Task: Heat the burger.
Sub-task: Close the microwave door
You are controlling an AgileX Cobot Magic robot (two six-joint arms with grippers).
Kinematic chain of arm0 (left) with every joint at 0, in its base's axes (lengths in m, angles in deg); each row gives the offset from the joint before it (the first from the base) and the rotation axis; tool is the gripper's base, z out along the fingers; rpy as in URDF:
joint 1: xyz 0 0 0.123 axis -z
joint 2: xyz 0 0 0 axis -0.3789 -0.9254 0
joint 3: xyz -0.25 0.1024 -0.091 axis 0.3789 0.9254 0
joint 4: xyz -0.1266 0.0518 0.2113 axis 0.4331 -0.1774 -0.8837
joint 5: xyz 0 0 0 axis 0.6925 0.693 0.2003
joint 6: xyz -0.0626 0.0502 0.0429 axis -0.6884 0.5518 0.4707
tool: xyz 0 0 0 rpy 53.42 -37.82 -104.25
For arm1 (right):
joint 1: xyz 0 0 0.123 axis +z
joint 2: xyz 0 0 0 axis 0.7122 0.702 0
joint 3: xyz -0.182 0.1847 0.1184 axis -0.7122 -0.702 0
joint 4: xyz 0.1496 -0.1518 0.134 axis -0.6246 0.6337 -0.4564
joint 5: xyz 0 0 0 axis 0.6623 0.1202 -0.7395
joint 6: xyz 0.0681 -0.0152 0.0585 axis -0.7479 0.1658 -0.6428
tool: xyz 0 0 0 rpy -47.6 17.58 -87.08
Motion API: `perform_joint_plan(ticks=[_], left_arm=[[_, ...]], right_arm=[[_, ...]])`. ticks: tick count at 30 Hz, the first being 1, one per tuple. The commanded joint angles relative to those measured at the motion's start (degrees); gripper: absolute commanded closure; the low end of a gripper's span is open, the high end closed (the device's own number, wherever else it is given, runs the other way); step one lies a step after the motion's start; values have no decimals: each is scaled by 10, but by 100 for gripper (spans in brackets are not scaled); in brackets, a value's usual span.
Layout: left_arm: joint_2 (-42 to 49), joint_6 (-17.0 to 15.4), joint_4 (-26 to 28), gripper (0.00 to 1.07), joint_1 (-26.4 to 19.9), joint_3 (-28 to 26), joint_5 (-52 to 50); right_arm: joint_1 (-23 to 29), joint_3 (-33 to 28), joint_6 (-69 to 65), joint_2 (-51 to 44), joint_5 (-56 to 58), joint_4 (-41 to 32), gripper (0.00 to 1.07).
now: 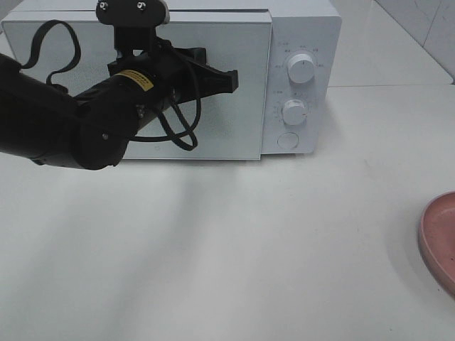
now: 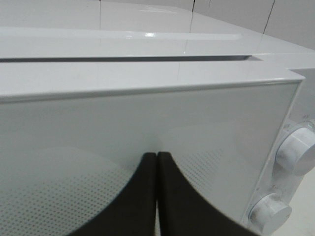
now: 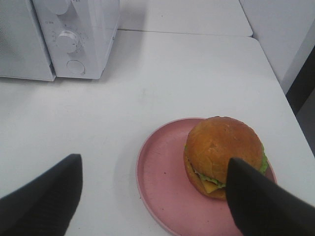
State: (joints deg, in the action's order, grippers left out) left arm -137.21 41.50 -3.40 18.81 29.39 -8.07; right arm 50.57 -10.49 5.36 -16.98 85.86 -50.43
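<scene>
1. On the left of the high view, the left gripper is raised in front of the microwave, its fingers pressed together with nothing between them. Its wrist view shows the tips just short of the slightly open door, at about mid-height of the panel and left of the two dials.

2. The door is not fully shut; a gap shows along its top edge. The left arm is by far the nearer one to it, and I judge pushing the door shut to be its job.

3. Further right, the white surface lies bare between the microwave and the pink plate, of which only the edge shows at the right margin of the high view.

4. The burger sits on that plate, toward the side away from the microwave. It stands upright, bun dome on top, so its long axis is horizontal.

5. The right gripper hangs above the plate with its fingers wide apart, holding nothing. The burger lies below and just ahead, close beside one finger and not centred between the two.

6. The right arm is clearly the nearer to the burger. The microwave stands well apart, off toward the robot's left.
</scene>
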Motion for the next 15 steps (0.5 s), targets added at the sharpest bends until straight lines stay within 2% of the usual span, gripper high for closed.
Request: perform_joint_plan(ticks=[1,6,11,15], left_arm=[[-18,5,29,107,-13,-40,-6],[-31,5,29,107,-32,-65,7],[-30,5,29,107,-35,-66,14],[-10,5,26,107,-12,-53,72]], right_arm=[[-3,-1,6,-14,-8,-2,32],[-3,-1,6,-14,-8,-2,32],[-3,-1,6,-14,-8,-2,32],[-3,-1,6,-14,-8,-2,32]])
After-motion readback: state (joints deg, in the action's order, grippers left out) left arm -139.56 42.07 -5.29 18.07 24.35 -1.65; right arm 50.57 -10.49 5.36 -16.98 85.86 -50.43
